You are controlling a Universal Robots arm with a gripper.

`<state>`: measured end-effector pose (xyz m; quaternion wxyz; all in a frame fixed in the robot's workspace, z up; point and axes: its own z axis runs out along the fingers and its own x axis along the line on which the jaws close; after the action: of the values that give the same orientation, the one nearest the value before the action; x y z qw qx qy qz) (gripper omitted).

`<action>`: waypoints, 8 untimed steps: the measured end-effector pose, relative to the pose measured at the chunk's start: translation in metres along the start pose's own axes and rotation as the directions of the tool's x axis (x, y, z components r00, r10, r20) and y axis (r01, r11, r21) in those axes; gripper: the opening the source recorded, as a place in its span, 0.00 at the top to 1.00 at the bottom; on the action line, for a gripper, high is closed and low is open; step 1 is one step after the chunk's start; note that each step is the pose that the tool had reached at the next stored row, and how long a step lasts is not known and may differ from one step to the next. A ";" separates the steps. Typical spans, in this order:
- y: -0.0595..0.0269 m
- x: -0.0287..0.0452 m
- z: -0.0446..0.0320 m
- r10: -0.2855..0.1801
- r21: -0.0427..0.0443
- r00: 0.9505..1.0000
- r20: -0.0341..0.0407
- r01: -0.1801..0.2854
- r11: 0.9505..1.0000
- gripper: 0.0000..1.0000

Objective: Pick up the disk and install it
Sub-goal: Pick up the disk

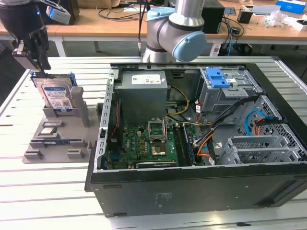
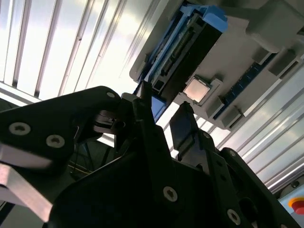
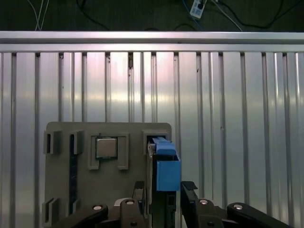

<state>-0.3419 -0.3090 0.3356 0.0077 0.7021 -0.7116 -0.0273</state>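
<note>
The disk (image 1: 56, 96) stands on edge in a slot at the far corner of the grey holder plate (image 1: 57, 139). Its blue carrier frame is on top, and the open computer case (image 1: 192, 187) sits just beside the plate. The gripper (image 1: 39, 64) hangs directly over that slot, its jaws parted with daylight between them. In the first wrist view the two fingers (image 3: 188, 186) stand one on each side of the disk's (image 3: 167, 171) narrow upper edge, and no firm contact shows. The clearance on either side looks slim, so a small sideways error above the plate would probably land a fingertip on the frame rather than beside it. That could push the disk askew in its slot. If the jaws closed only on the blue plastic and not on the metal body, the frame might flex and the hold could slip. A lift that is not square to the plate risks wedging the disk and dragging the plate across the slatted table (image 3: 228, 118). That would jostle the loose processor chip (image 3: 106, 147) lying in the plate's neighbouring recess.
</note>
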 end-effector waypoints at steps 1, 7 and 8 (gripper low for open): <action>0.0008 -0.0015 0.0026 -0.001 0.000 1.000 0.000 0.001 1.000 0.56; 0.0061 -0.0074 0.0096 -0.003 0.000 1.000 0.001 0.003 1.000 0.56; 0.0070 -0.0074 0.0117 -0.003 0.000 1.000 0.001 0.003 1.000 0.56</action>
<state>-0.3493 -0.3012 0.3244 0.0074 0.7030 -0.7106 -0.0278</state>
